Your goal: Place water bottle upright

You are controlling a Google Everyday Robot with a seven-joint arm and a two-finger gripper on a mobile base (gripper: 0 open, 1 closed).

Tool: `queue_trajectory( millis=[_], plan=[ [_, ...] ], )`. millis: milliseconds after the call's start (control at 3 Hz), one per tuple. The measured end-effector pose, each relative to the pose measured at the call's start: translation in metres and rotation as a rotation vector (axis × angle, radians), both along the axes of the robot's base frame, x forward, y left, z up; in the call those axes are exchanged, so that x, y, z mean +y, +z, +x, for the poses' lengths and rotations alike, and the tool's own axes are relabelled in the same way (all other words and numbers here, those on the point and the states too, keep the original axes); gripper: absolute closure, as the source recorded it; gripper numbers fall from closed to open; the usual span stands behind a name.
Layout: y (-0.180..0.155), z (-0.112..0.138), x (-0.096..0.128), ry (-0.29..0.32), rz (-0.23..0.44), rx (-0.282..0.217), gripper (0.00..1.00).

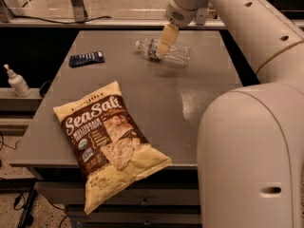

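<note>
The water bottle [176, 56] is the farthest thing on the table [199, 103], so I work up to it from the near edge. Closest to me, at lower right, the robot's cream body shell [251, 160] fills the corner of my view. Left of it, a tan-and-brown chip bag [107, 141] lies flat, its lower corner hanging over the table's near edge. Farther back on the left, off the table on a lower ledge, a small white pump bottle [17, 81] stands upright. Beyond that, a flat dark blue packet [86, 58] lies on the table's far left part. To its right the water bottle lies on its side, white cap pointing left, label band just behind the cap. The gripper [162, 50] comes down from the arm [247, 27] onto the bottle's label end. I cannot tell whether it is spread or pressed onto the bottle.
</note>
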State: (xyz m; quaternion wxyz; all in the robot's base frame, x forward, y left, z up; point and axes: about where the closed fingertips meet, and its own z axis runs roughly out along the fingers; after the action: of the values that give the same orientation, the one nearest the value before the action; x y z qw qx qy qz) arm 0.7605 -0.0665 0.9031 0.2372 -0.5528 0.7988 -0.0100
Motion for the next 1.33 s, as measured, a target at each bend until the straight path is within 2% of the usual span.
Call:
queue_trajectory(
  millis=[333, 667, 1000, 1333],
  plan=[
    [-0.013, 0.013, 0.001, -0.048, 0.041, 0.018, 0.0],
    [-0.017, 0.018, 0.014, -0.085, 0.085, 0.054, 0.0],
    [-0.021, 0.019, 0.029, -0.105, 0.102, 0.089, 0.0],
    [-0.036, 0.017, 0.034, -0.104, 0.083, 0.119, 0.0]
  ],
)
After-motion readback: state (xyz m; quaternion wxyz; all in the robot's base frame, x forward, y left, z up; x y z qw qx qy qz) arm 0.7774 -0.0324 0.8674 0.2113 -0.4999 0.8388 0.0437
